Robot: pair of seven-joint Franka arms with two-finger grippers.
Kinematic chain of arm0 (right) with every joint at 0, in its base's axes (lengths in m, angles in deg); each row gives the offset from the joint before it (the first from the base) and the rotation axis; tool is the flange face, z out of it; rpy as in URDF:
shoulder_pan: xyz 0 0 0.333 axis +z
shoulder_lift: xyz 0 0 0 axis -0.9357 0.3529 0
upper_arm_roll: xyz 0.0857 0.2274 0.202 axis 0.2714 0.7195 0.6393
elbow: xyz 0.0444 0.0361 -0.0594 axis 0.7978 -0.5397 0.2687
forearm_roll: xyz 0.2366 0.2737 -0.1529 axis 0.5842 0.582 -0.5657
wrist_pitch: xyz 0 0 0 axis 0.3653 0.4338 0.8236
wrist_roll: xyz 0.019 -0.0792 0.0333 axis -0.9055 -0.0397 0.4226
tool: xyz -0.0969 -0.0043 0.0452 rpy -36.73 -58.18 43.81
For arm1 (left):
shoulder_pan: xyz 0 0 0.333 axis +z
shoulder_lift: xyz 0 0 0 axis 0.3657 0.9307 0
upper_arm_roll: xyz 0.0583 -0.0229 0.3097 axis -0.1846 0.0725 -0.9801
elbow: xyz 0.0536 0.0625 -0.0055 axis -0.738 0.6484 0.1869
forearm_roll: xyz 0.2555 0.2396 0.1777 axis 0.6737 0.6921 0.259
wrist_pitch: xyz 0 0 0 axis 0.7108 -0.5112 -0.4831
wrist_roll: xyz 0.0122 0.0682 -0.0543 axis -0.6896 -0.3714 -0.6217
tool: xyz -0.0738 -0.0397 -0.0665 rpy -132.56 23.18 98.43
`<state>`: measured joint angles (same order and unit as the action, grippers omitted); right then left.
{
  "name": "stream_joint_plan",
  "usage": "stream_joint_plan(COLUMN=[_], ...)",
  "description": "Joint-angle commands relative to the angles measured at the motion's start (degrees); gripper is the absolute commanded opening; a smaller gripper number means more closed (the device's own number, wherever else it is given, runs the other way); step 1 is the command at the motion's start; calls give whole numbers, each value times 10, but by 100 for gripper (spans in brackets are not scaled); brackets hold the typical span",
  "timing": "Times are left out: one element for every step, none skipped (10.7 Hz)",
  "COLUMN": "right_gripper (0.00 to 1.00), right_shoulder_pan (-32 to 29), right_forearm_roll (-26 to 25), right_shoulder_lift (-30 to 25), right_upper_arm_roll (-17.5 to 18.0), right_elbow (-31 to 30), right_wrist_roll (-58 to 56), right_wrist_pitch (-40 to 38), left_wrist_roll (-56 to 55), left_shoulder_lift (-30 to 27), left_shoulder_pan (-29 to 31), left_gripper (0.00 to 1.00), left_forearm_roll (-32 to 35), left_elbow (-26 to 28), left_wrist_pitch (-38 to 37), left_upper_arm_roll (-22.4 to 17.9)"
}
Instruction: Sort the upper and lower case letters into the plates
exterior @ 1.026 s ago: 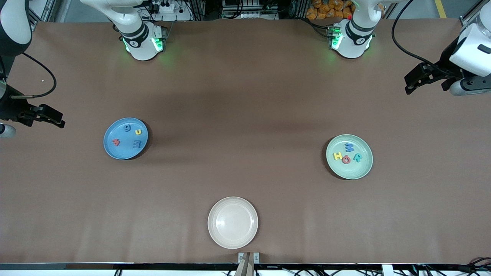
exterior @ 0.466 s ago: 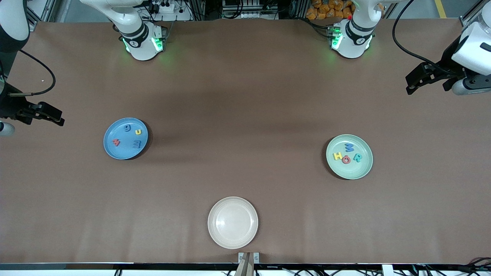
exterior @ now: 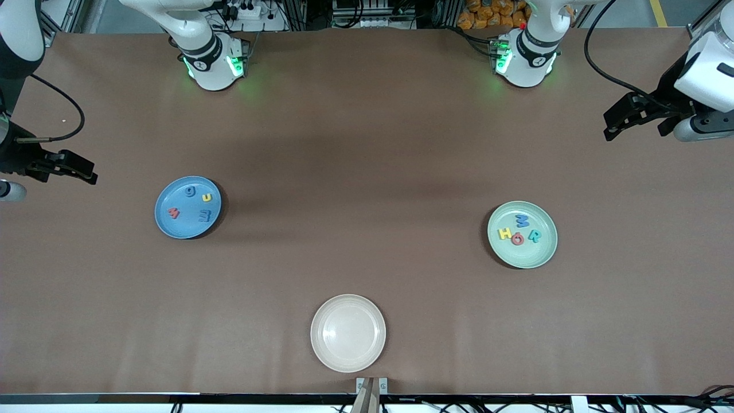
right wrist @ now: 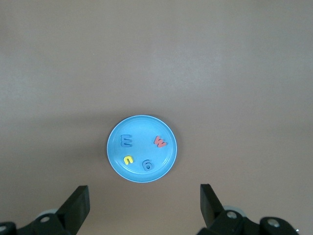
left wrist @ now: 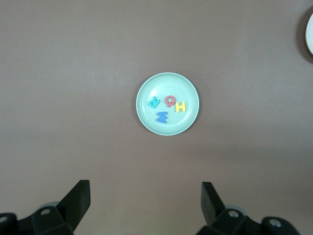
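Note:
The blue plate (exterior: 166,225) (right wrist: 142,126) lies toward the right arm's end of the table and holds several small letters: a blue g (exterior: 190,191), a yellow u (exterior: 207,198), a blue m (exterior: 205,215) and a red w (exterior: 173,213). The mint green plate (exterior: 528,256) (left wrist: 168,82) lies toward the left arm's end with a blue W (exterior: 522,220), yellow H (exterior: 504,233), red Q (exterior: 518,239) and teal R (exterior: 534,236). My right gripper (exterior: 90,176) (right wrist: 143,192) hangs open and empty over bare table at its end. My left gripper (exterior: 609,133) (left wrist: 144,189) hangs open and empty at the other end.
A cream plate (exterior: 348,332) with nothing in it sits near the table's front edge, nearer to the front camera than both other plates; its rim (left wrist: 310,34) shows in the left wrist view. Brown table cover spreads between the plates.
Both arms have shifted only slightly at the table's ends. The plates and letters have not moved.

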<state>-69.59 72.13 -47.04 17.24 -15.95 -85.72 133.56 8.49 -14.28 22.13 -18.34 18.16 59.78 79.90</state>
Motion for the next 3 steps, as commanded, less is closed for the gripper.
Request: stream_joint_plan(right_gripper=[100,100,100], right_shoulder_pan=[3,1,1], right_forearm_roll=[-14,-13,-13], right_shoulder_lift=[0,0,0], right_upper_arm_roll=[1,1,1], right_elbow=[10,10,10], right_wrist_roll=[9,9,9], right_wrist_pitch=[-8,-8,-7], left_wrist_roll=[13,13,13], left_shoulder_lift=[-9,-9,-9], left_shoulder_pan=[2,2,2], left_gripper=[100,100,100], left_forearm_roll=[-14,-13,-10], left_elbow=[3,3,3], left_wrist_pitch=[2,2,2], left_upper_arm_roll=[-4,-4,-4])
